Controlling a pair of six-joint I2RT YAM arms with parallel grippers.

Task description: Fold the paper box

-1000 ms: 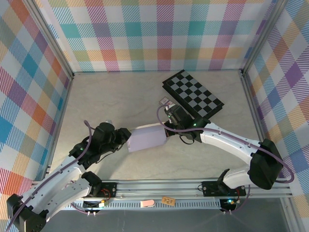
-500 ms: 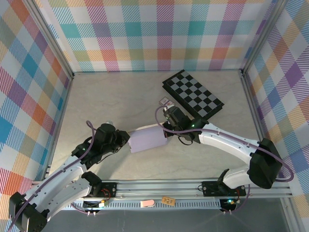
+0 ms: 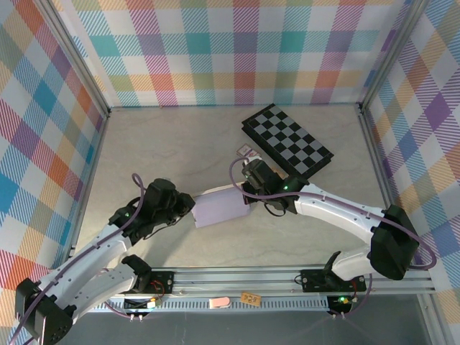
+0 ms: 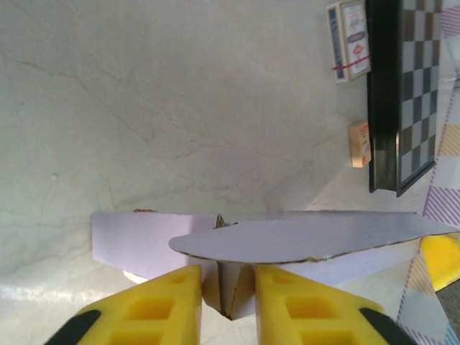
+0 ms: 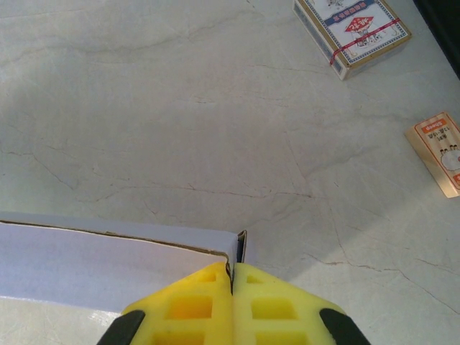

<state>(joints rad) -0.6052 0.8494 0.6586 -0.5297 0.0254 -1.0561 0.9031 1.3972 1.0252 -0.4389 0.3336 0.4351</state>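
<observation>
No legible text — card-pack print blurred

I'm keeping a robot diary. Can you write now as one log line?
right gripper: shut on paper box | left gripper: straddling box flap

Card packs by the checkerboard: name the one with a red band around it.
The larger blue-and-white card pack, lying right beside the checkerboard; a red band crosses its face. The smaller tan pack has none.

Your left gripper point(image 3: 188, 209) stays at the paper box point(image 3: 219, 208), which now sits a touch farther back than before, right gripper point(image 3: 246, 195) staying too.
</observation>
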